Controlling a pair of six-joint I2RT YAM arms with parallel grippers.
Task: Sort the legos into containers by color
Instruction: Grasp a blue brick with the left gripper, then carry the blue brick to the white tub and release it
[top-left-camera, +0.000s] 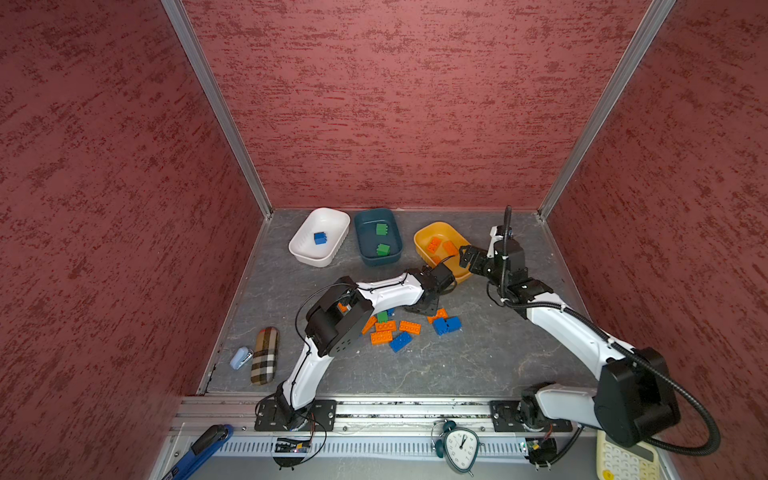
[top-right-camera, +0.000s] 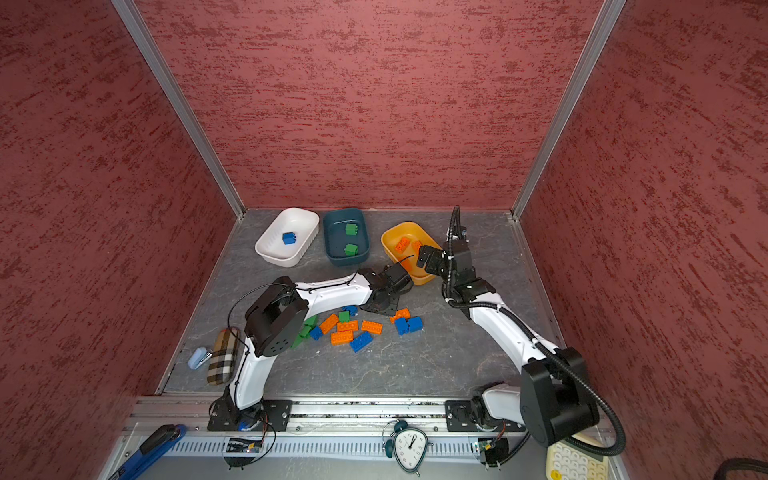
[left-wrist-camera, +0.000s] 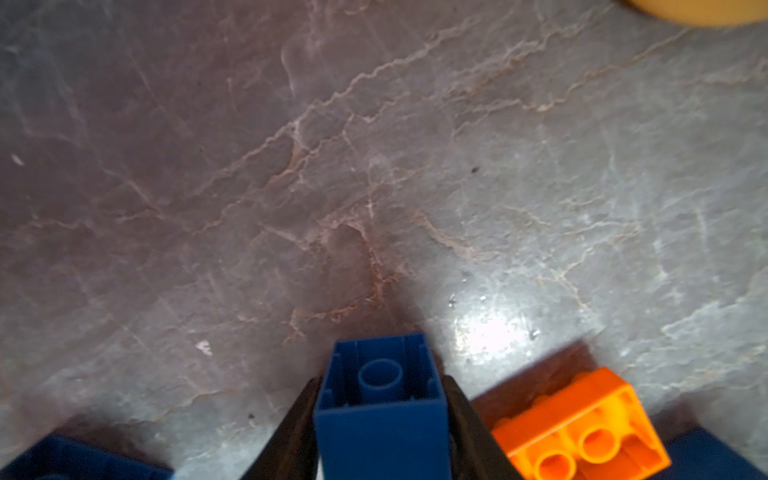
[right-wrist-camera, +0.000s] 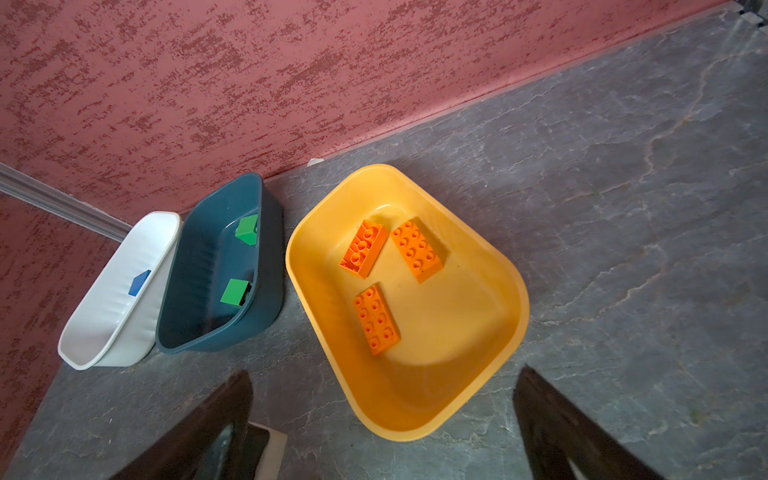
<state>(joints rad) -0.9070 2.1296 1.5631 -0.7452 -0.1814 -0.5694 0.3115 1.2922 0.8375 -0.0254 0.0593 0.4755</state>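
Clamped firmly in the left tool (left-wrist-camera: 382, 388): a blue brick (left-wrist-camera: 380, 440), pinched by two opposite sides, with the hollow underside toward the wrist camera. Cannot tell whether lifted or resting on the worktop (left-wrist-camera: 291, 187). Just beside it, an orange brick (left-wrist-camera: 582, 436). In both top views, left tool (top-left-camera: 426, 306) low at the 1 o'clock edge of the loose legos (top-left-camera: 395, 330), a scatter of orange, blue and green near mid-worktop, partly hidden under the left arm.

Along the 12 o'clock edge of the worktop, three containers in a row. At 11 o'clock, the white tub (top-left-camera: 307, 245) with a lone blue brick (top-left-camera: 320, 237) inside. At 12 o'clock, just beside the white one, the teal tub (top-left-camera: 368, 239) with two green bricks (top-left-camera: 381, 228) inside. At 1 o'clock, set a little apart, the yellow tub (top-left-camera: 440, 227) with three orange bricks (right-wrist-camera: 376, 320) lying inside.

Right tool (right-wrist-camera: 384, 395) spread wide apart, gripping nothing, poised above the yellow tub at its 4 o'clock rim.

At 8 o'clock on the worktop, a plaid case (top-left-camera: 264, 355) with a small pale-blue object (top-left-camera: 240, 358) just beside it at its 9 o'clock. At 6 o'clock, beyond the arm rail, an alarm clock (top-left-camera: 460, 449).
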